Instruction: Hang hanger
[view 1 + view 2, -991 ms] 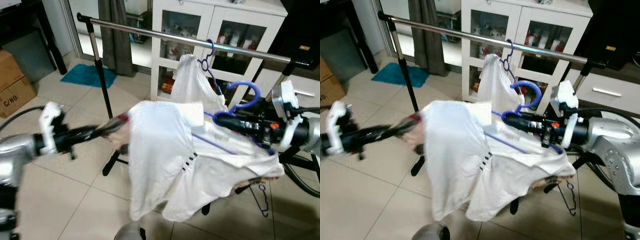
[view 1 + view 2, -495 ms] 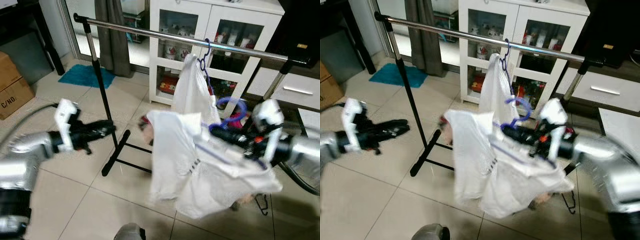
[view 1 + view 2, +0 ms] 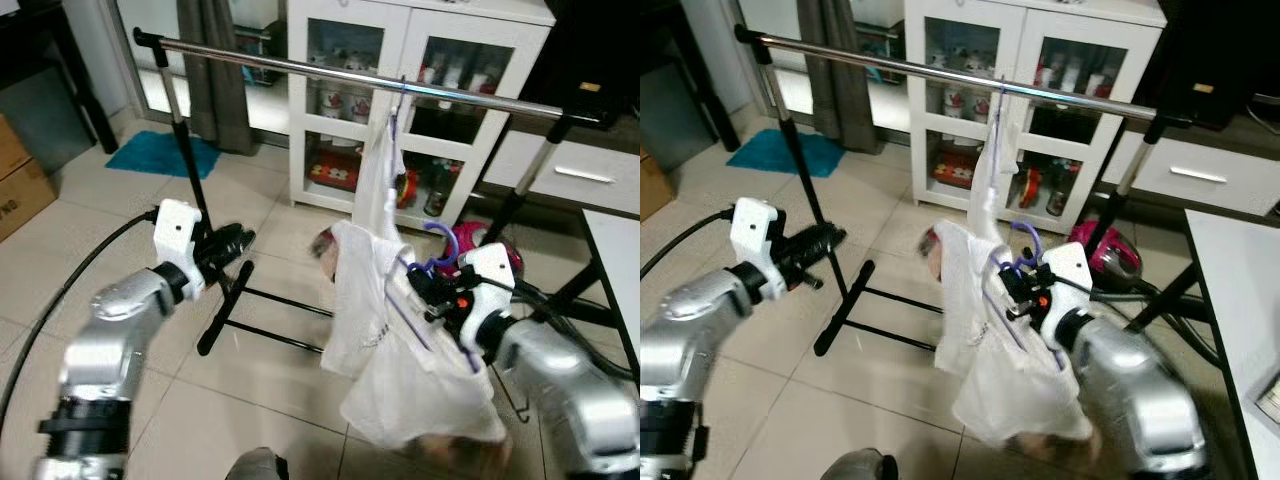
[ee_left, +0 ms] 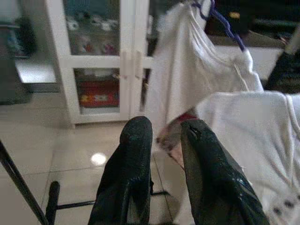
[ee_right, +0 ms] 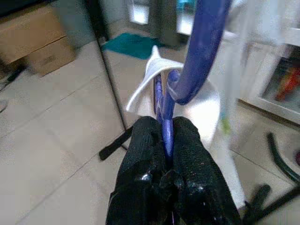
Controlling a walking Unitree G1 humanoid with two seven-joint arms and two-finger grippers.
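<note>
Tiled floor [image 3: 120, 220] underfoot, with a white cabinet [image 3: 420, 60] behind and a teal mat [image 3: 165, 152] off to the robot's left. Stretching across in front of the cabinet – a chrome rail [image 3: 300, 68] on black stands. Already on the rail: a white garment [image 3: 385, 175] on its own hanger, hook over the bar.

Right hand [image 5: 163, 136] low and right of centre, below the rail, fingers [image 5: 145, 140] pressed together on the neck of a blue hanger [image 5: 197, 47]. Hook of that hanger curving up from the grip, well short of the rail and not on it. White shirt [image 3: 400, 360] draped from the hanger, hanging down in front of the right arm, its hem near the floor. In the right eye view, same grip seen at [image 3: 1015, 290], shirt falling away beneath.

Left hand [image 4: 161, 136] out to the left near the rack's black upright [image 3: 195, 190], holding nothing, its two fingers [image 4: 136, 150] a little apart with a narrow gap between. Seen along those fingers: the shirt's shoulder and the hung garment beyond, both clear of the hand.

Pink vacuum [image 3: 470, 240] on the floor behind the right arm, cardboard box [image 3: 20, 180] at the far left edge.
</note>
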